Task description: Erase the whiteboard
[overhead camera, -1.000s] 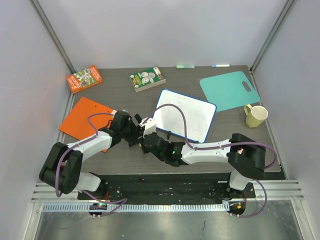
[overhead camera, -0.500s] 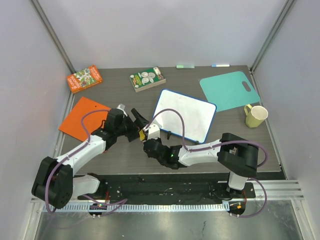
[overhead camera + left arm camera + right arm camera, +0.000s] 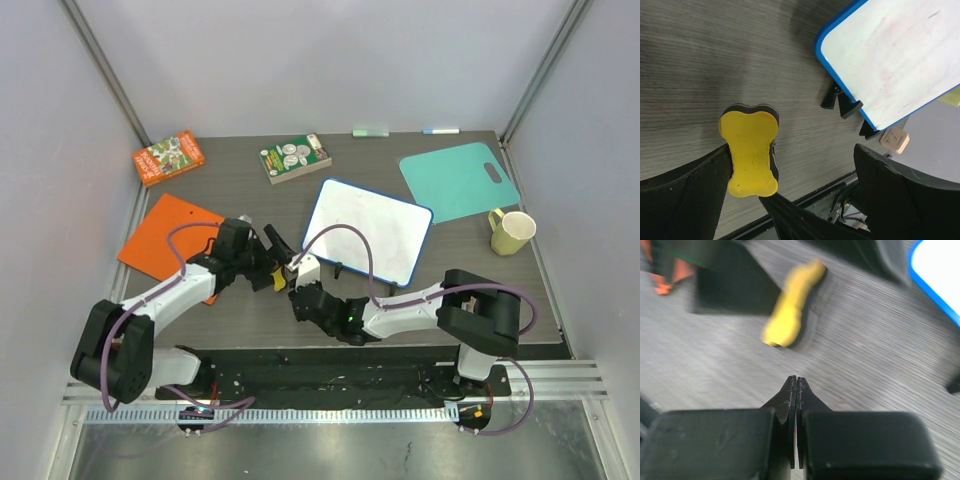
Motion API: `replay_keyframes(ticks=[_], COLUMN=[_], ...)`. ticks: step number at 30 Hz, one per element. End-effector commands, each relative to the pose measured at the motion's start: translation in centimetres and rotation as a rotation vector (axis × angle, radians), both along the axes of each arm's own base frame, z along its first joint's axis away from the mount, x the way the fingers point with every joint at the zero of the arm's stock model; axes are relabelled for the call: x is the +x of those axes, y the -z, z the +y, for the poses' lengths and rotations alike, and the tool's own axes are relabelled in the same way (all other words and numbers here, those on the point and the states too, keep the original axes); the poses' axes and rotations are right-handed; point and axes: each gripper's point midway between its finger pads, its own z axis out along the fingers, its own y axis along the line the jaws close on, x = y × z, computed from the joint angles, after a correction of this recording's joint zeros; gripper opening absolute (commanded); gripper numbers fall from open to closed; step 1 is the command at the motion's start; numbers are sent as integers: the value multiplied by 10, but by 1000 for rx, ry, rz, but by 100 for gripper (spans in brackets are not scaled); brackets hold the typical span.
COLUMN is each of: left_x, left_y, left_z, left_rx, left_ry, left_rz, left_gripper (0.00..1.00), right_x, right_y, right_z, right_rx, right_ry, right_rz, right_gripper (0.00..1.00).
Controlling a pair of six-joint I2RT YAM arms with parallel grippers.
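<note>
Since whiteboard (image 3: 370,230) looks light, stiff, perched on feet (image 3: 842,106), may skid under wiping; eraser (image 3: 750,152) soft, pinch waist. Left claw (image 3: 792,150) released over eraser; right claw (image 3: 796,382) clenched, empty.

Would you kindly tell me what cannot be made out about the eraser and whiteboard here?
- Right wrist: yellow eraser smeared by motion blur; its outline is unclear.
- Left wrist: whiteboard cut off by the top and right edges; its marks are too faint to read.
- Top external: eraser tiny, beside the left gripper; contact cannot be told.
</note>
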Motion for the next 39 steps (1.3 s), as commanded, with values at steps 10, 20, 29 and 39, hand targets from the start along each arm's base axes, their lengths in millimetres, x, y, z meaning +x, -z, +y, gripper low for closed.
replay_keyframes(ticks=[10, 20, 29, 39], left_x=[-15, -63, -79, -48], left_y=[-22, -14, -21, -65], left_z=[-14, -10, 56, 69], left_rx=[-93, -109, 207, 349], left_ry=[105, 219, 86, 122], left_rz=[-17, 73, -28, -210], left_gripper=[100, 100, 100, 100], right_x=[5, 28, 23, 24], right_y=[-26, -27, -26, -69], right_z=[35, -9, -11, -65], right_rx=[122, 76, 46, 8], right_ry=[-17, 232, 189, 258], right_rz=[-39, -86, -84, -154], right_gripper=[1, 1, 1, 92])
